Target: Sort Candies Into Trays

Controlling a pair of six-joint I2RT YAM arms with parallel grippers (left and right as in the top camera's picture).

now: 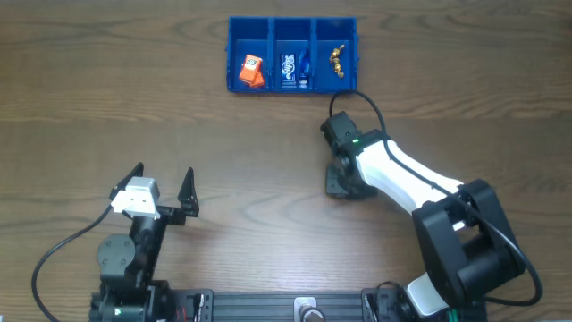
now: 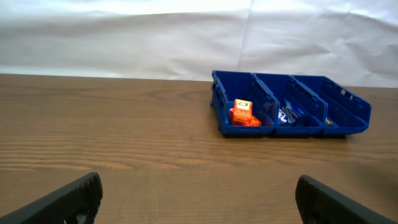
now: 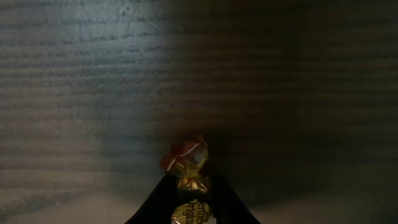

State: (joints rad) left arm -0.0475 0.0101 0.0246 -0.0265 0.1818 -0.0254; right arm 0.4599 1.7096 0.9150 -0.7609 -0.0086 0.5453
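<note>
A blue three-compartment tray (image 1: 293, 89) stands at the back of the wooden table. Its left bin holds orange candies (image 1: 252, 72), the middle one blue candies (image 1: 291, 68), and the right one a gold candy (image 1: 337, 59). My right gripper (image 1: 344, 183) is down at the table in front of the tray. In the right wrist view it (image 3: 189, 186) is shut on a gold-wrapped candy (image 3: 186, 158) just above the wood. At the front left, my left gripper (image 1: 164, 172) is open and holds nothing. Its fingers (image 2: 68, 199) frame the tray (image 2: 348, 99) and the orange candies (image 2: 244, 112).
Bare wooden table lies between the grippers and the tray. A white backdrop (image 2: 124, 37) rises behind the table's far edge. The right arm's black cable (image 1: 375, 112) loops near the tray's front right corner.
</note>
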